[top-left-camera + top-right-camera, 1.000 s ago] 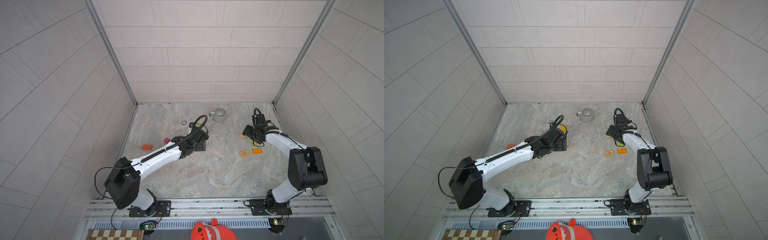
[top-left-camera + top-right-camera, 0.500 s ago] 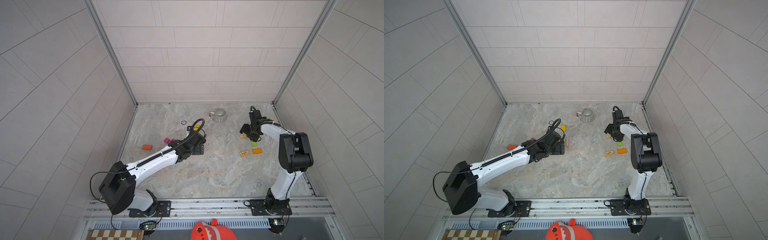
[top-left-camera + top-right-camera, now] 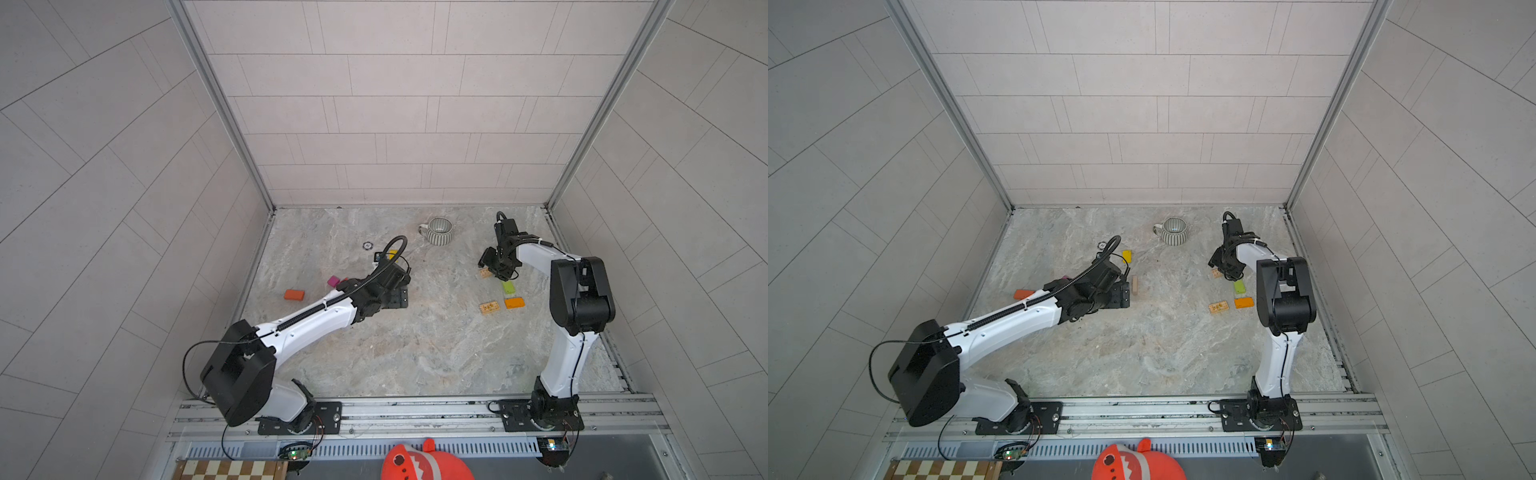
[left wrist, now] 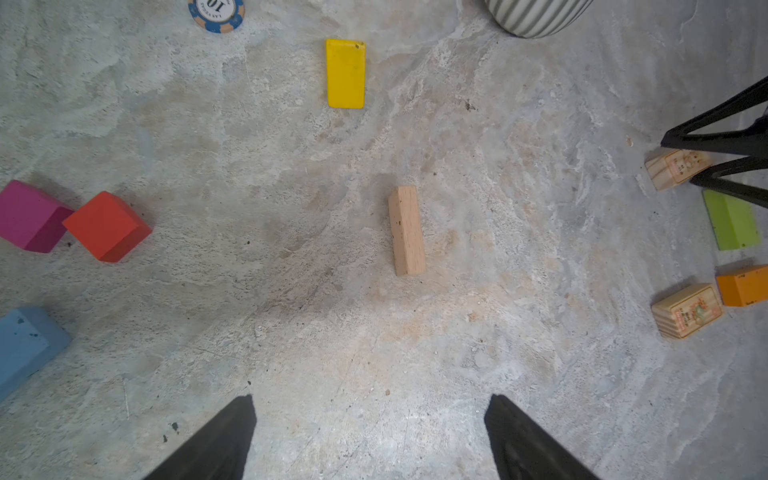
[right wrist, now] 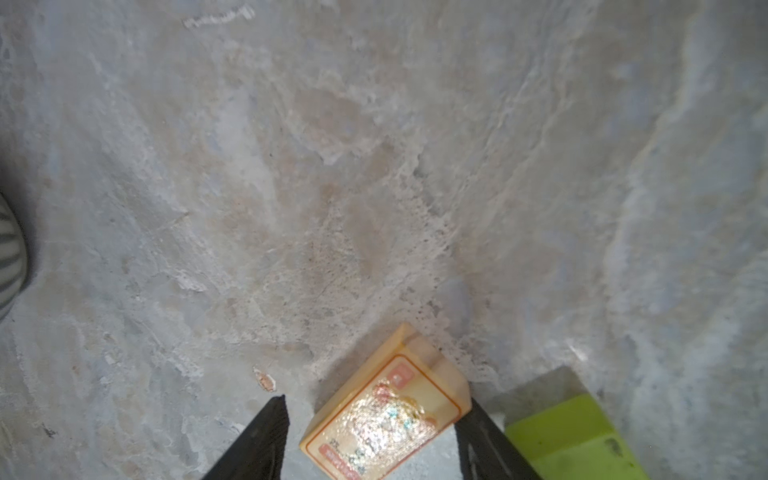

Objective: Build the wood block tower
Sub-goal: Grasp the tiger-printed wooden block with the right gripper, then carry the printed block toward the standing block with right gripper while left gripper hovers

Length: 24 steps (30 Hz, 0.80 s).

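Note:
My right gripper [image 5: 376, 401] stands low over a tan printed block [image 5: 386, 415] that lies flat on the floor. One finger touches a corner of the block and a gap shows at the other finger. A green block [image 5: 569, 436] lies just beside them. In both top views the right gripper [image 3: 492, 270] is at the right, above that printed block [image 3: 1215, 273]. My left gripper [image 4: 370, 399] is open over bare floor. A plain tan block [image 4: 407, 230] lies ahead of it, and a yellow block [image 4: 345, 73] farther on.
A striped mug [image 3: 439, 231] stands at the back, with a poker chip [image 4: 216, 12] to its left. Magenta [image 4: 29, 216], red [image 4: 107, 225] and blue [image 4: 25, 345] blocks lie on the left. A second printed block [image 3: 489, 307] and an orange block [image 3: 514, 303] lie on the right.
The right gripper's jaws have narrowed around the printed block. The left gripper has drawn back toward the front, uncovering the plain tan block.

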Each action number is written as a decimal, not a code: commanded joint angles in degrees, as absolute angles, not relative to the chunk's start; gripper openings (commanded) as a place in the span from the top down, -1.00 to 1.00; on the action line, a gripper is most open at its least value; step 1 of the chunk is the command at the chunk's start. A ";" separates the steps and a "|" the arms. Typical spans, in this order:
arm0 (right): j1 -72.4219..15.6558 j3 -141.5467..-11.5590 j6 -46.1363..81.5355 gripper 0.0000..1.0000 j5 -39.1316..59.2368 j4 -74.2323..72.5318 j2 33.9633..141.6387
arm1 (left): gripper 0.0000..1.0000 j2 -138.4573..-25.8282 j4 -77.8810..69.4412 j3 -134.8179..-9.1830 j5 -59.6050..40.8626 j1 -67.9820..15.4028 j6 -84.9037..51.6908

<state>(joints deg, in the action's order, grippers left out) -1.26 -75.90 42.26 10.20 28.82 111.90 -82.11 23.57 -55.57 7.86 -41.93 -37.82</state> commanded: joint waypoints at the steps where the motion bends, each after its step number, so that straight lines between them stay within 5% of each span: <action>1: -0.62 -76.36 41.89 -0.16 9.27 30.76 113.29 | -0.87 -82.45 22.96 -56.21 6.39 -41.15 -38.32; 8: 0.00 -78.67 40.44 -0.03 8.41 32.25 114.68 | -0.86 -82.22 22.68 -56.30 5.19 -40.77 -38.31; 24: -0.35 -81.94 38.04 0.64 10.19 34.19 115.10 | -0.79 -82.49 20.31 -59.50 -1.03 -40.37 -37.49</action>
<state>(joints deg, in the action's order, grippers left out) -0.23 -81.62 38.41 9.98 32.42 115.61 -82.30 22.26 -57.71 2.46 -40.62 -37.93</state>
